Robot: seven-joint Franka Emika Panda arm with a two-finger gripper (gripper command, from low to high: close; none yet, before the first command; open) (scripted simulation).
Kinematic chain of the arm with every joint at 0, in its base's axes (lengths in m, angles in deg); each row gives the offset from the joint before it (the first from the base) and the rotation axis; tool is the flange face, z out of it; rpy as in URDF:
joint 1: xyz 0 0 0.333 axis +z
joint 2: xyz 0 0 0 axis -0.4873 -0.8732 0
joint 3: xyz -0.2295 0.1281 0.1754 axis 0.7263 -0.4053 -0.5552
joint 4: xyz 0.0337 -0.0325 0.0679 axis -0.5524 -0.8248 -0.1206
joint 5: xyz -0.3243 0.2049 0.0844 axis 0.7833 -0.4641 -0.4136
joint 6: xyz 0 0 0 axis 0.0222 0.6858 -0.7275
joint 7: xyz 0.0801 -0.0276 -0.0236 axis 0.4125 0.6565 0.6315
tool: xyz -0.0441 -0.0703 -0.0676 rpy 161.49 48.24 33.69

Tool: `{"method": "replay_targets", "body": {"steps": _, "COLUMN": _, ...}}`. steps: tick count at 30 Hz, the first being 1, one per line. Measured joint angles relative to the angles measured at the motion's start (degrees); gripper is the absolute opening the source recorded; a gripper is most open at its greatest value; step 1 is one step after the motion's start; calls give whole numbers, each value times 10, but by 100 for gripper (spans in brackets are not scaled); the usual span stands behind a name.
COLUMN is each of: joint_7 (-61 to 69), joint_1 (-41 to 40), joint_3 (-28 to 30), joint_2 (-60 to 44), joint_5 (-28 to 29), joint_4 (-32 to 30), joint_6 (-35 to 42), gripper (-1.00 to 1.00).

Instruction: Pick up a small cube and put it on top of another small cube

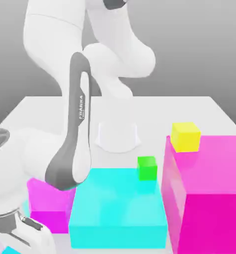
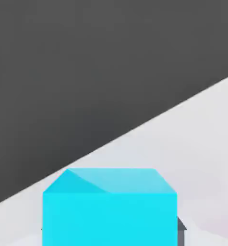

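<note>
In the exterior view, the white robot arm [image 1: 110, 37] comes down toward the exterior view's left, with a dark grey band along the edge of its forearm. The hand housing [image 1: 28, 230] is in the lower corner on that side. Below it, at the bottom edge of the view, part of the small light-blue cube [image 1: 9, 251] can be seen. The small green cube [image 1: 147, 168] rests on the large flat cyan block [image 1: 118, 206], close to the block's far edge and toward the exterior view's right. On that side of the cyan block stands a tall pink block [image 1: 214, 218], with a yellow cube [image 1: 185, 137] sitting on top near its far corner. On the other side is a low purple block [image 1: 50, 206], partly covered by the arm. All the blocks are on a pale table [image 1: 162, 115], and the arm's white base [image 1: 118, 136] stands beyond them.

In the hand view, the claw [image 2: 110, 230] is clenched on the light-blue cube, its dark grips close against two opposite sides. The cube is apart from the green one. Behind it, a pale surface [image 2: 197, 144] meets a dark grey area [image 2: 87, 72] along a slanting edge.
</note>
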Motion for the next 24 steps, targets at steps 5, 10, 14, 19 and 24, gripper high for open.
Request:
{"method": "replay_targets", "body": {"steps": 5, "joint_7": -15, "joint_1": 17, "joint_3": 9, "joint_2": 90, "joint_5": 16, "joint_4": -22, "joint_6": 68, "gripper": -100}}
{"method": "replay_targets", "body": {"steps": 10, "joint_7": -44, "joint_1": 65, "joint_3": -21, "joint_2": 195, "joint_5": 30, "joint_4": -57, "joint_6": 135, "gripper": -100}}
{"method": "replay_targets", "body": {"steps": 14, "joint_7": -64, "joint_1": 113, "joint_3": -53, "joint_2": 279, "joint_5": 33, "joint_4": -85, "joint_6": 188, "gripper": -100}}
{"method": "replay_targets", "body": {"steps": 19, "joint_7": -83, "joint_1": 166, "joint_3": -85, "joint_2": 381, "joint_5": 30, "joint_4": -121, "joint_6": 254, "gripper": -100}}
{"method": "replay_targets", "body": {"steps": 24, "joint_7": -99, "joint_1": 204, "joint_3": -127, "joint_2": 484, "joint_5": 19, "joint_4": -156, "joint_6": 320, "gripper": -100}}
